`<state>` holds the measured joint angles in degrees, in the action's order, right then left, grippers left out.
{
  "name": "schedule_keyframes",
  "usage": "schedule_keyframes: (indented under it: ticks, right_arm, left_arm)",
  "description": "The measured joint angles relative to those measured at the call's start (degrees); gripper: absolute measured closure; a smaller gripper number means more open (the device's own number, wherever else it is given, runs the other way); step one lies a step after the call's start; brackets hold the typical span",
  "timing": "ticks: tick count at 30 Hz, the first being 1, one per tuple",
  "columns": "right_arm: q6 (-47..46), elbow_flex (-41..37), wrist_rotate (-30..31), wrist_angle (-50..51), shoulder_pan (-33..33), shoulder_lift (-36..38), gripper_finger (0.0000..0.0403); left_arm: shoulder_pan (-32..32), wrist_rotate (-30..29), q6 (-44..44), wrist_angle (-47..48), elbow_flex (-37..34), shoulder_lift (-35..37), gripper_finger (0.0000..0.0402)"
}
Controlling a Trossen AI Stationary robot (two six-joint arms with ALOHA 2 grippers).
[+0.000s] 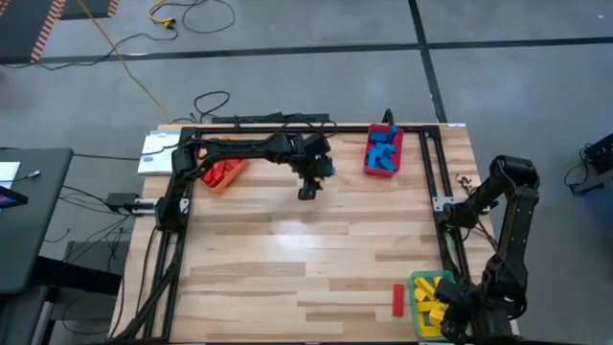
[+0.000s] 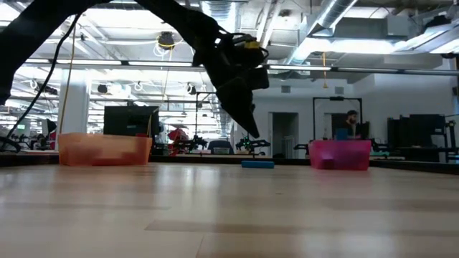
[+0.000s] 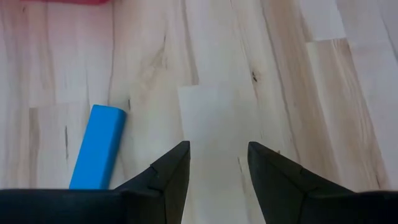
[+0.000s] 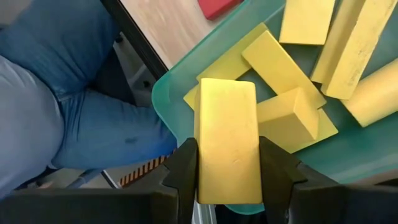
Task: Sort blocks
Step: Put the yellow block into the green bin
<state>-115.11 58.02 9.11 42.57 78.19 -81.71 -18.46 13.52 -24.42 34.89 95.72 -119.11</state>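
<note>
The right end effector is gripping a yellow block between its fingers, hanging over the near-right corner of the green bin, where more yellow blocks are lying. A red block is lying on the counter just beside that bin. The left end effector is hovering with its fingers apart and empty above bare counter, next to a loose blue block. Blue blocks are filling the pink bin and red blocks the orange bin, both along the far edge, leaving the counter's middle open.
</note>
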Motion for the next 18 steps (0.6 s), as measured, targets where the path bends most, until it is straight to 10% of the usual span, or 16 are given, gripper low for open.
schedule_keyframes:
  ticks: [18]
  right_arm:
    - [-0.15,-0.02,-0.22,0.15,-0.61,-0.04,0.0258]
  left_arm:
    - [0.42,0.19,-1.32,0.50,0.00,0.00,0.0245]
